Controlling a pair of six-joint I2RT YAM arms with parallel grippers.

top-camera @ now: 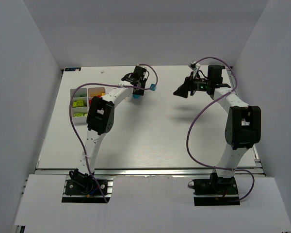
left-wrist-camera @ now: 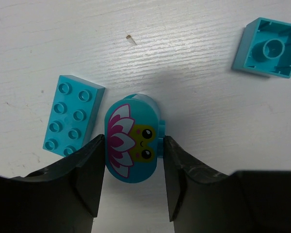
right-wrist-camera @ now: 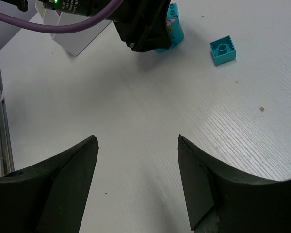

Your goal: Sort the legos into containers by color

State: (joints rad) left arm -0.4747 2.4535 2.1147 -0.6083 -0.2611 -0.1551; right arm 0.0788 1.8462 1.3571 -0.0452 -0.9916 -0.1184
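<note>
The left arm is on the pickup part of the sort. The left gripper [left-wrist-camera: 134,143] is down on the surface [top-camera: 150,141], near the middle of its far edge. Its jaws are set against both sides of a cyan printed brick [left-wrist-camera: 131,121] with a flower and a little face on it. They look to be gripping it, though it sits on the surface.

A long cyan brick [left-wrist-camera: 73,114] lies just beside it, and a square cyan brick [left-wrist-camera: 266,47] lies upside down, well apart towards the right.

The white tray [top-camera: 81,93] stands by the left edge towards the far corner, with lime, red and yellow pieces in its compartments.

The right gripper [right-wrist-camera: 137,141] hangs above bare surface with its jaws wide apart and nothing between them.

I'd say the next move is a straight lift clear of the long brick. After that comes a carry left to whichever compartment takes the cyan.
</note>
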